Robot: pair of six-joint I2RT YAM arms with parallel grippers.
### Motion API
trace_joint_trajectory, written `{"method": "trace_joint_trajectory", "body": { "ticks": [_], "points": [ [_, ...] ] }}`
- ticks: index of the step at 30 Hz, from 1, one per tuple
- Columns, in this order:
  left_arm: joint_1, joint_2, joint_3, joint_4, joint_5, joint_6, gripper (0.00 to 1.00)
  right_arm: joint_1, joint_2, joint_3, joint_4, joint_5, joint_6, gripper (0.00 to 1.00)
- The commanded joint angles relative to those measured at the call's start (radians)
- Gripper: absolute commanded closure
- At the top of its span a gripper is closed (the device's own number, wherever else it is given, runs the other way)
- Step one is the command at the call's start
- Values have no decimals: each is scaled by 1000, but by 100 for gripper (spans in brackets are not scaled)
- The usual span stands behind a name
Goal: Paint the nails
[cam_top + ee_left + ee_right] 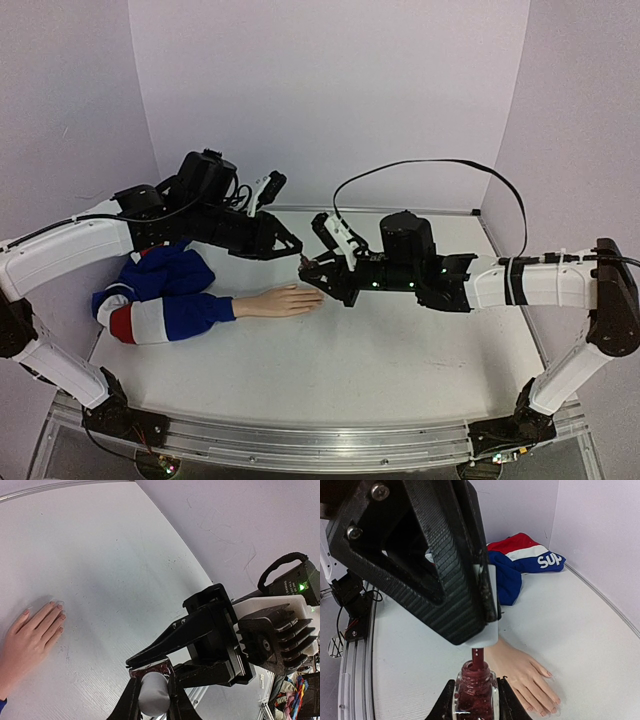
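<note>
The peach mannequin hand (280, 302) lies flat on the table, its striped sleeve (165, 300) to the left. Its small nails (547, 711) look bare; they also show in the left wrist view (57, 611). My right gripper (476, 692) is shut on a glass bottle of dark red polish (476, 695), held above the table near the fingertips. My left gripper (152, 682) is shut on the white cap (154, 695). The cap's red brush stem (478, 656) stands in the bottle's neck. In the top view both grippers meet, the left gripper (292, 247) over the right gripper (312, 272).
The sleeve's bunched red, white and blue fabric (525, 560) lies at the table's back left. Lilac walls (330, 90) close in the back and both sides. A metal rail (300, 445) runs along the near table edge.
</note>
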Motion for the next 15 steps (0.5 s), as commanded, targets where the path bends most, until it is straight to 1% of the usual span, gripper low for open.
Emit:
{"method": "trace_joint_trajectory", "body": {
  "ticks": [1,15],
  "points": [
    [1,-44,21,39,-1,11,100,3,6,33,55,-15,-4,100],
    [1,-57,16,41,11,16,100,2,14,35,61,-13,1,100]
  ]
}}
